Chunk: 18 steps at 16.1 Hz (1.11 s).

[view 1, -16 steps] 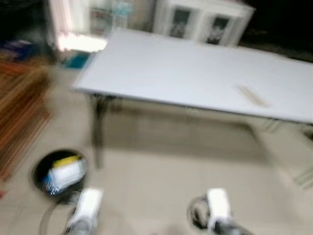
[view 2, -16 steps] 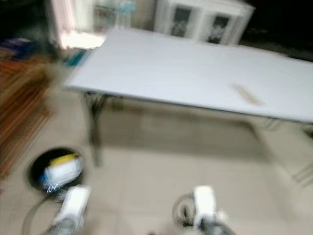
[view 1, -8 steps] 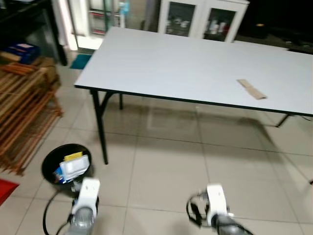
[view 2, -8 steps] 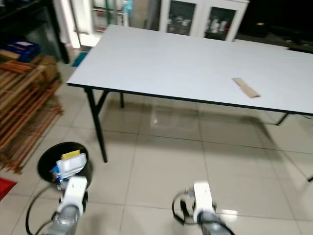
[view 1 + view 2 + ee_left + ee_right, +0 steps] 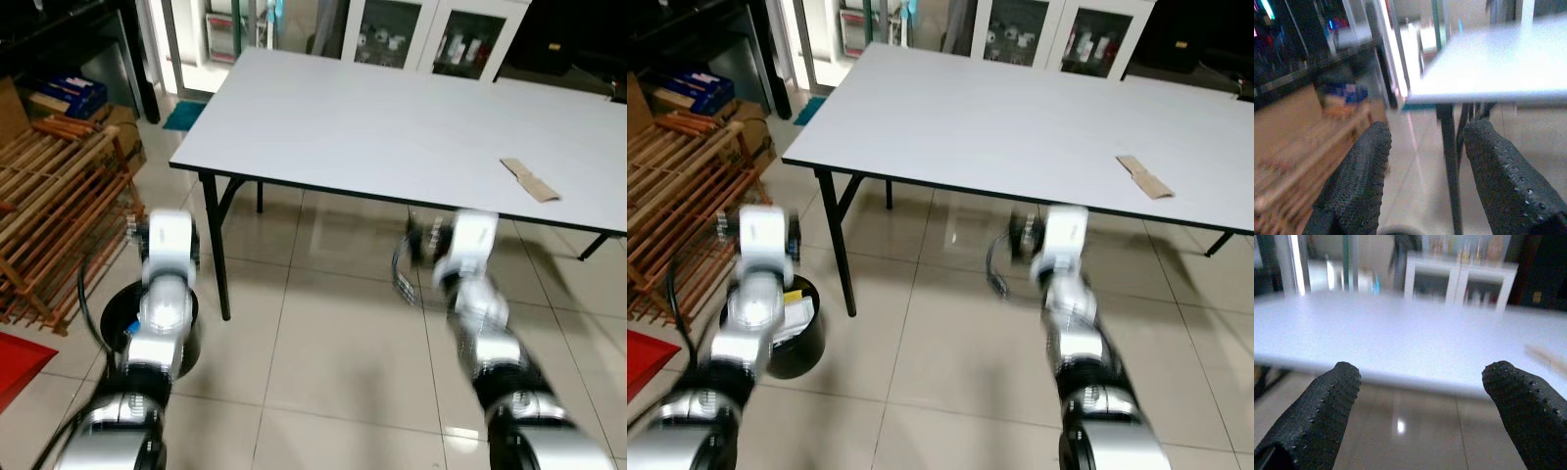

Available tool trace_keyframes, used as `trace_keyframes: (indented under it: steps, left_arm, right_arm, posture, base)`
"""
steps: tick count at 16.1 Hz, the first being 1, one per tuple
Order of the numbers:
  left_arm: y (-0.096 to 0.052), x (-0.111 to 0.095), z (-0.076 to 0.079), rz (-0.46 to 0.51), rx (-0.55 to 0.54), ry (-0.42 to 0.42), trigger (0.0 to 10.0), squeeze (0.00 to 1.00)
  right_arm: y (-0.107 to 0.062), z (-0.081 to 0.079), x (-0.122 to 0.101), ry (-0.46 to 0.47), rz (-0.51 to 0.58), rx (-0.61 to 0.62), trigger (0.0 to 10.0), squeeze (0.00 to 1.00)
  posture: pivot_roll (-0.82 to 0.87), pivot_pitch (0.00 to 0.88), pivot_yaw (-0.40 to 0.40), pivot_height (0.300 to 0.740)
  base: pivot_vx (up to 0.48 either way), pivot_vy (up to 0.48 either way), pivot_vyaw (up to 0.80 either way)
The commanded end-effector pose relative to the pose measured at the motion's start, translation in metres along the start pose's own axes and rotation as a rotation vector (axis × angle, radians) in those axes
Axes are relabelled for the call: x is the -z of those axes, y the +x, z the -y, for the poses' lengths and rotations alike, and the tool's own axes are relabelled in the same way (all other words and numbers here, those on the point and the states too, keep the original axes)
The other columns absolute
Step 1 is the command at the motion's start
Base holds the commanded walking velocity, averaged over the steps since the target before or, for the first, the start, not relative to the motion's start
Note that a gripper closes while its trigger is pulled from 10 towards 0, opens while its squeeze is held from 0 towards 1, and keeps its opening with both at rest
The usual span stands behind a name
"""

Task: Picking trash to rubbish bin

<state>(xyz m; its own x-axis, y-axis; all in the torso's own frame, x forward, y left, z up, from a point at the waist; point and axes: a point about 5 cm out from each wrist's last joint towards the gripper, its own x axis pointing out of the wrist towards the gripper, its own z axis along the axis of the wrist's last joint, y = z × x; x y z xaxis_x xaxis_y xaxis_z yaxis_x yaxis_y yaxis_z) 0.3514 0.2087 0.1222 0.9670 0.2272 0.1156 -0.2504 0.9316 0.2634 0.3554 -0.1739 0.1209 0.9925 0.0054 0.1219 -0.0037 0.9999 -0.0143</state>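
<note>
A flat brown strip of cardboard trash (image 5: 530, 181) lies on the white folding table (image 5: 372, 117), near its front right edge. It also appears in the right wrist view as the blurred strip (image 5: 1546, 357). A black rubbish bin (image 5: 799, 345) stands on the floor left of the table leg, with white and yellow trash (image 5: 797, 305) inside. Both arms are raised in front of me, short of the table. My left gripper (image 5: 1427, 132) is open and faces the table's corner and leg. My right gripper (image 5: 1424, 369) is open wide, level with the table edge.
A wooden slatted rack (image 5: 54, 211) stands at the left beside the bin, with blue boxes (image 5: 69, 93) behind it. A red mat (image 5: 18, 360) lies at the lower left. A white glass-door cabinet (image 5: 431, 39) stands behind the table. Tiled floor lies under and before the table.
Both arms have swung up from low at the picture's bottom to the height of the table edge. The view has shifted a little, and the left arm now overlaps the bin.
</note>
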Motion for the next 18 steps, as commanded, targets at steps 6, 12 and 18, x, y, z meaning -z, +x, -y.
trace_keyframes:
  steps: [6,12,18]
  left_arm:
    - [0.012,-0.044,0.031,0.114,0.054,-0.05,10.0,0.0]
    - [0.013,-0.051,0.034,0.124,0.074,-0.049,10.0,0.0]
    - [0.01,-0.05,0.036,0.123,0.083,-0.052,10.0,0.0]
  right_arm:
    - [0.01,-0.024,-0.016,0.047,0.045,-0.006,10.0,0.0]
    - [0.012,-0.029,-0.024,0.052,0.056,-0.026,10.0,0.0]
    - [0.013,-0.027,-0.025,0.06,0.049,-0.04,10.0,0.0]
  posture:
    - [0.02,0.0,-0.089,0.74]
    - [0.02,0.0,-0.092,0.74]
    - [0.02,0.0,-0.093,0.74]
  base:
    - [0.0,0.0,0.0]
    - [0.0,-0.332,0.0]
    - [0.0,-0.397,-0.4]
